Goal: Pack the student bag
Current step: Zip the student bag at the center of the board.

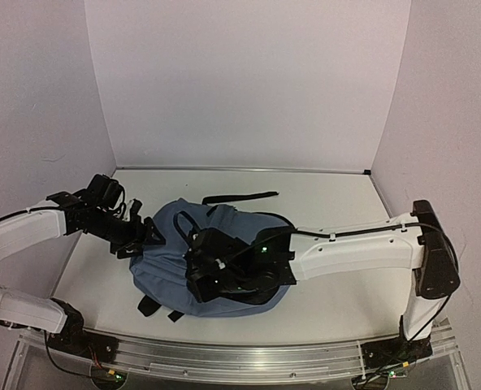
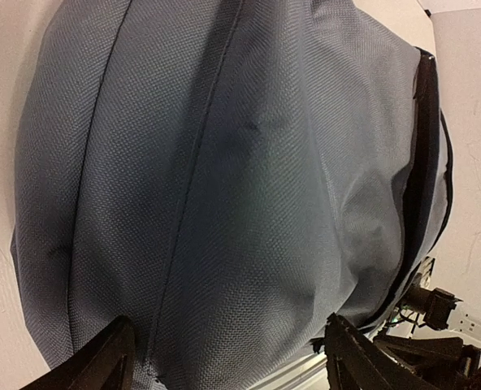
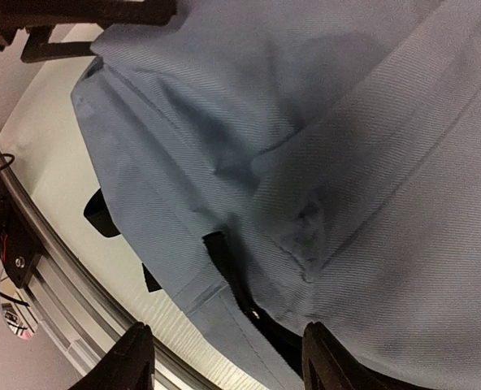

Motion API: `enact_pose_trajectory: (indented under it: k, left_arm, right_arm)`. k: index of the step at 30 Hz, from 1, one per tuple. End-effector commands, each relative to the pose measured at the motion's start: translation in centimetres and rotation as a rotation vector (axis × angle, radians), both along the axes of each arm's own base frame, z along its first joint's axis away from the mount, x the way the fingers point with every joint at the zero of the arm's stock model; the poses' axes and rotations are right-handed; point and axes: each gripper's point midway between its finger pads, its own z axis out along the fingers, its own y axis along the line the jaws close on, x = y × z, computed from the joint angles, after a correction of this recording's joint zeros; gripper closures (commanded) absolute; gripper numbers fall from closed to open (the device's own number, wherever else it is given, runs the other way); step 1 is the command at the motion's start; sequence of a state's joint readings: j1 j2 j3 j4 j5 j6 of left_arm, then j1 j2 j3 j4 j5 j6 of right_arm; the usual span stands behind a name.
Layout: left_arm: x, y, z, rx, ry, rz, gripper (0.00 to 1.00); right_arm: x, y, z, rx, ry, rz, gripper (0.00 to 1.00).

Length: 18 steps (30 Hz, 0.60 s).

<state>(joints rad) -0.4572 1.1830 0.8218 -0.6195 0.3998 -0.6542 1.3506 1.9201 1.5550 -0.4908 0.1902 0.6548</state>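
The student bag (image 1: 171,256), a slate-blue fabric backpack with black straps, lies flat in the middle of the table. My left gripper (image 1: 145,233) is at the bag's left edge; in the left wrist view (image 2: 228,357) its jaws stand wide apart over the bulging fabric (image 2: 224,179). My right gripper (image 1: 201,272) hovers over the bag's near middle; in the right wrist view (image 3: 224,361) it is open above a black zip opening (image 3: 240,284) in the blue fabric (image 3: 346,146). Neither gripper holds anything.
A black strap (image 1: 240,197) trails from the bag toward the back of the table. Small black strap ends (image 1: 149,306) stick out at the bag's near edge. The metal rail (image 1: 224,351) runs along the table's front edge.
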Motion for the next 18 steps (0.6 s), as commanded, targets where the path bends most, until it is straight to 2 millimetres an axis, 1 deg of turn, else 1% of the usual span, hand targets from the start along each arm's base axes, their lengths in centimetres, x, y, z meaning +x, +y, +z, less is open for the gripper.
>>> enact_pose_trajectory:
  k: [1,3,8,16,18]
  left_arm:
    - [-0.8,-0.2,-0.2,-0.025,0.016,-0.013,0.23]
    - [-0.8,-0.3,-0.3,-0.029,0.016,-0.015,0.28]
    - [-0.6,-0.6,-0.4,-0.044,0.012,-0.023,0.36]
    - [-0.5,-1.3,-0.6,-0.076,0.019,-0.041,0.52]
    - [-0.5,-1.3,-0.7,-0.078,0.021,-0.043,0.59]
  right_arm:
    - [0.8,2.0,0.8,0.022,-0.046,-0.024,0.45]
    - [1.2,2.4,0.3,0.008,-0.056,-0.034,0.47]
    - [1.4,3.1,-0.8,-0.019,-0.067,-0.038,0.51]
    - [1.9,3.1,-3.1,-0.113,-0.115,-0.062,0.57]
    - [2.0,3.0,-3.6,-0.142,-0.133,-0.068,0.59]
